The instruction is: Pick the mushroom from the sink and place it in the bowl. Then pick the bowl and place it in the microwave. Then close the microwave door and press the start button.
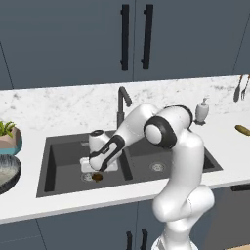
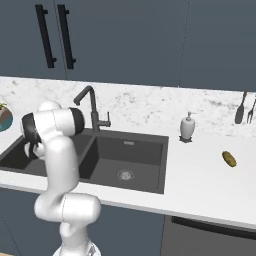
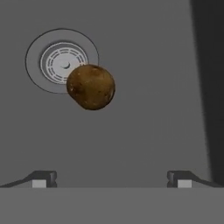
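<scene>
The tool (image 3: 111,179) hung with its jaws spread wide, holding and touching nothing, over the mushroom (image 3: 91,86), which lay in the sink's (image 1: 58,168) left basin, overlapping the drain (image 3: 57,61) rim.

Matt brown mushroom (image 3: 91,86) on the smooth dark sink (image 3: 140,131), ridged metal drain (image 3: 60,61).
</scene>
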You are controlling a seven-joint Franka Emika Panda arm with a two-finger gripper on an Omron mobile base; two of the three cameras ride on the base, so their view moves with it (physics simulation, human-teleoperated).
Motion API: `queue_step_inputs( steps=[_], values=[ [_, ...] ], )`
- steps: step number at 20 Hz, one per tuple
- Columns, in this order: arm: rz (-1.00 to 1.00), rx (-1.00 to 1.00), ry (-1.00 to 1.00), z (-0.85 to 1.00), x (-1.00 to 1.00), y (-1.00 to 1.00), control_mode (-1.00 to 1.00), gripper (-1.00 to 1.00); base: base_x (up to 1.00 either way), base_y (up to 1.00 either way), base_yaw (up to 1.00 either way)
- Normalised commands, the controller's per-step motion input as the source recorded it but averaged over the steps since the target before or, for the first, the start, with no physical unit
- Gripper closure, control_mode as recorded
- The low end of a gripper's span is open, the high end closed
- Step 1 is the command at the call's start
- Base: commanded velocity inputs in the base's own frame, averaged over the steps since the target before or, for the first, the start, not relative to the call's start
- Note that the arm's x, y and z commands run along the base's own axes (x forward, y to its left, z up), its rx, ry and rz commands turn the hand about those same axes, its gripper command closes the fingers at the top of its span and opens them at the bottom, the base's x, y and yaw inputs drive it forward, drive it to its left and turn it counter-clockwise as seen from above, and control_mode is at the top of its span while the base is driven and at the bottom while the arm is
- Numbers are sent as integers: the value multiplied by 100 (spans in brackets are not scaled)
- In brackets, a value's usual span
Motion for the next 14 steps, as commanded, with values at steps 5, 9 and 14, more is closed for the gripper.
queue_step_inputs(
  steps=[5,9,14],
  values=[
    [-1,0,1,-27,25,0,-100,-100,0,0,0],
    [0,0,0,-19,27,0,-100,-100,0,0,0],
    [0,0,0,-22,30,2,-100,-100,0,0,0]
  ],
)
